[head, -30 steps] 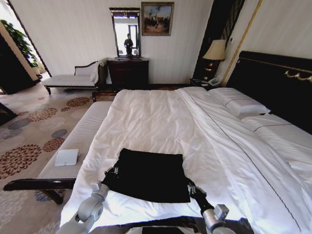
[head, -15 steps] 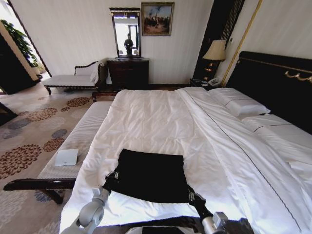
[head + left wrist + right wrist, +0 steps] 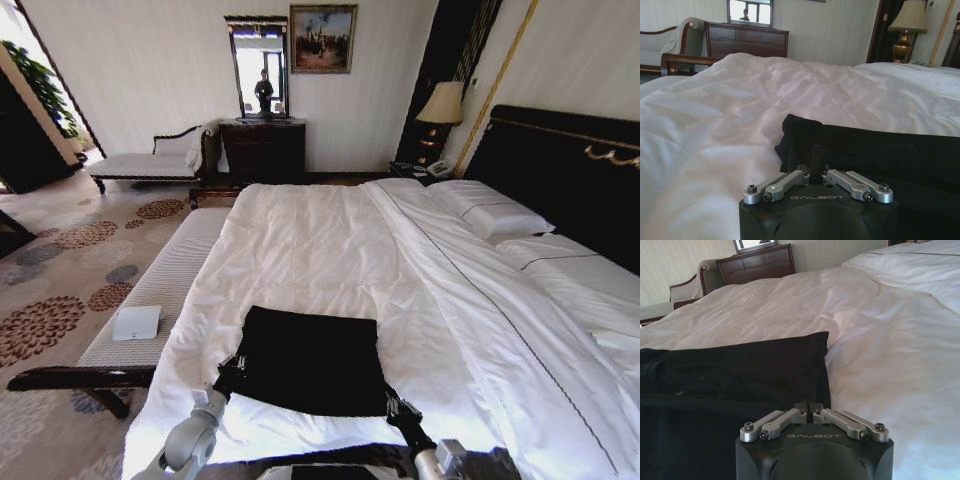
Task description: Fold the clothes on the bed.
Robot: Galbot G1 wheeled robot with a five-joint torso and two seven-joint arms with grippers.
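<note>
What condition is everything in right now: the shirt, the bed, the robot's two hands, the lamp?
Black soft-fabric T-shirt: lying flat on the duvet, already folded into a rectangle.
Large white-sheeted bed: made, duvet wrinkled.
Left gripper: fingers shut on the T-shirt's near left corner.
Right gripper: fingers shut on the T-shirt's near right corner.
Cream-shaded bedside lamp: upright; lit or not, cannot tell.

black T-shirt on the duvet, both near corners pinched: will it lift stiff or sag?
Folded black fabric T-shirt likely sags: layers droop softly at its edge. Probably light, barely denting the white duvet. Left gripper and right gripper look shut on it.
</note>
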